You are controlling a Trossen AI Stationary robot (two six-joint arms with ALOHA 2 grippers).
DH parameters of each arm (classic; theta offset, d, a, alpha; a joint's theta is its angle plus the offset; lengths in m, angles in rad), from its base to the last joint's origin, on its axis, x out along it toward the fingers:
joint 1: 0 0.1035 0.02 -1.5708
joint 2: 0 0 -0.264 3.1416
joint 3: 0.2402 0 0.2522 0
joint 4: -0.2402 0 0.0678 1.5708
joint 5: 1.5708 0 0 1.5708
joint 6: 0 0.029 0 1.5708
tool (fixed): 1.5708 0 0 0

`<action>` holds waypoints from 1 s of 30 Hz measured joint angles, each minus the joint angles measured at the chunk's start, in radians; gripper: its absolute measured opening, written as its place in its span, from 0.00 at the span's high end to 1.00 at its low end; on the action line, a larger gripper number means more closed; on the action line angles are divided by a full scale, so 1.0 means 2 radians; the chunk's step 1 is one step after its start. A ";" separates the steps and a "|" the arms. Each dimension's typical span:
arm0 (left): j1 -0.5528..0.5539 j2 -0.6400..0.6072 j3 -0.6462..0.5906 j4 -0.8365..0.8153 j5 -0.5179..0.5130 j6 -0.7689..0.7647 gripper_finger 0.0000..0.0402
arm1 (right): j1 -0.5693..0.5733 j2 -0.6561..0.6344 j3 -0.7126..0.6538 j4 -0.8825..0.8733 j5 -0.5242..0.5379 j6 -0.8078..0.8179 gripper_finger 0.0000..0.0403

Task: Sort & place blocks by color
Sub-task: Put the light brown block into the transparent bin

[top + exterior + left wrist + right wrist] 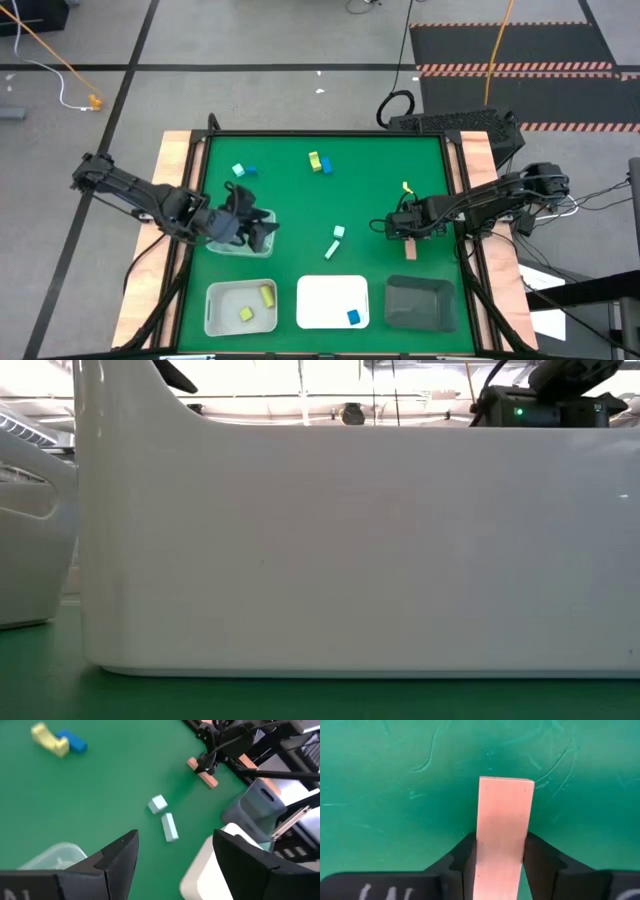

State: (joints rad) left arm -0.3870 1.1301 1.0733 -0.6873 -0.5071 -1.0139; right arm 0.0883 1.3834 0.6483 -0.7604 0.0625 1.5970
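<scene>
I read it as partly sorted: two yellow-green blocks (256, 303) in light grey tray (212, 310), one blue block (353, 317) in white tray (330, 290); right claw (500, 862) clenched on salmon bar (504, 820), left claw (172, 860) released; mint pieces (164, 817) and others loose on surface (290, 205).

Three trays (240, 305) in a row along near table edge. Blocks (320, 162) scattered mid-table. Right gripper (409, 240) clamps a bar (410, 248) right of centre; left gripper (262, 232) at left

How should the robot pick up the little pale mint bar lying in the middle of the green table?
Grip the pale mint bar across its narrow width, on the two long sides near its middle, coming straight down from above. It lies flat and the long sides are bare. The small pale mint cube sits just off one end, so closing along the bar's length would likely bump it.
</scene>
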 joint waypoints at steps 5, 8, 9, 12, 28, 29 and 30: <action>0.016 -0.001 0.000 0.022 0.000 0.094 0.36 | 0.000 -0.007 -0.001 -0.002 0.009 -0.021 0.72; 0.029 -0.004 0.000 0.031 0.001 0.142 0.36 | 0.000 -0.023 -0.003 0.013 0.021 -0.020 0.72; 0.035 -0.004 0.000 0.033 0.000 0.155 0.36 | 0.000 -0.031 -0.004 0.030 0.045 -0.019 0.72; 0.051 -0.011 0.000 0.034 0.000 0.193 0.36 | -0.005 -0.060 -0.003 0.099 0.121 -0.014 0.72; 0.169 0.031 0.000 0.195 -0.018 0.379 0.36 | -0.083 -0.109 -0.002 0.719 0.249 -0.405 0.72; 0.170 0.042 0.000 0.218 -0.018 0.406 0.36 | -0.088 -0.109 -0.002 0.745 0.249 -0.424 0.72; 0.172 0.053 0.000 0.240 -0.017 0.435 0.36 | -0.093 -0.109 -0.002 0.764 0.249 -0.440 0.72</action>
State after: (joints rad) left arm -0.0430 1.2353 1.0729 -0.2075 -0.5416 -0.1433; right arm -0.0976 1.1648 0.6441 0.7669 0.5602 0.7176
